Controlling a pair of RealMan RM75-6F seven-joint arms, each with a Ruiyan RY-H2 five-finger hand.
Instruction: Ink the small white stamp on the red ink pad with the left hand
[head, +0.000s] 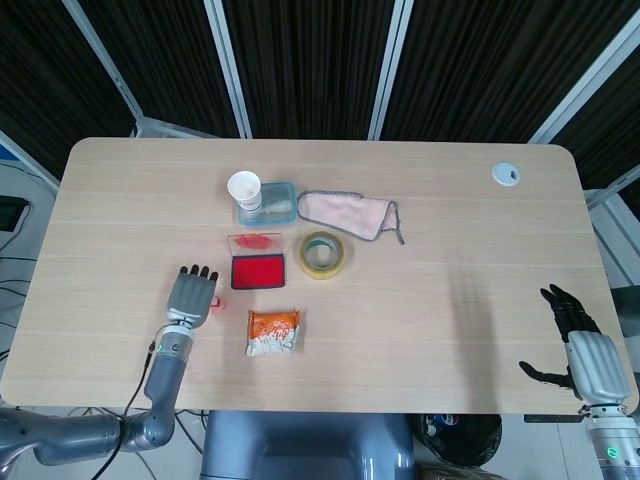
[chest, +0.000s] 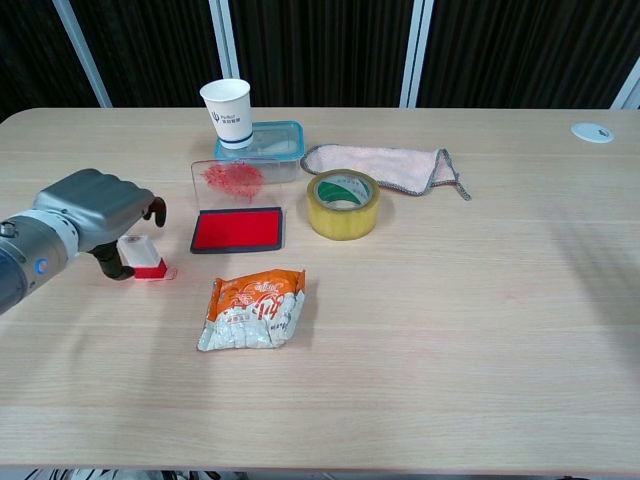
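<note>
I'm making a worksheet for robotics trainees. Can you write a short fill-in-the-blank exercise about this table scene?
1. The ink pad has a ____ inking surface.
2. The paper cup stands on the lid of a ____ container.
3. The snack packet lies nearer the robot than the roll of ____.
4. The small stamp is beside the ____ hand.

Missing words: red; plastic; tape; left
</note>
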